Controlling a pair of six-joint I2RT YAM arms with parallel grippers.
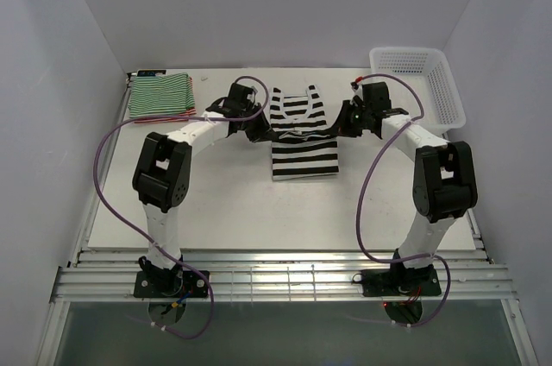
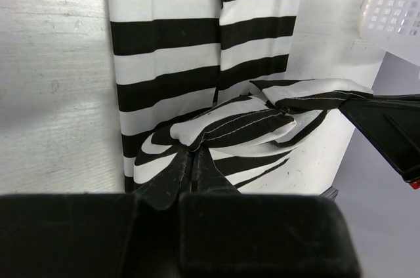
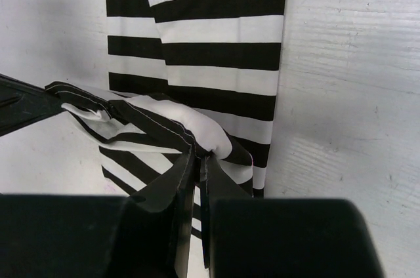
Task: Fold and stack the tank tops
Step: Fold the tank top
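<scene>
The black-and-white tank top [image 1: 304, 154] lies mid-table with its straps toward the far side. My left gripper [image 1: 261, 133] is shut on its left side and my right gripper [image 1: 338, 129] on its right side. A bunched band of the cloth is stretched between them, lifted over the flat part. In the left wrist view the left gripper [image 2: 191, 155] pinches the striped fold [image 2: 236, 124]. In the right wrist view the right gripper [image 3: 200, 157] pinches the same fold [image 3: 164, 117]. The green-and-white tank top [image 1: 161, 94] lies folded at the far left. A red-striped edge [image 1: 164, 116] shows under it.
A white lattice basket [image 1: 423, 81] stands at the far right corner, also seen as the basket [image 2: 397, 2] in the left wrist view. White walls close in the table at the left, back and right. The metal rail [image 1: 276, 284] with the arm bases runs along the near edge.
</scene>
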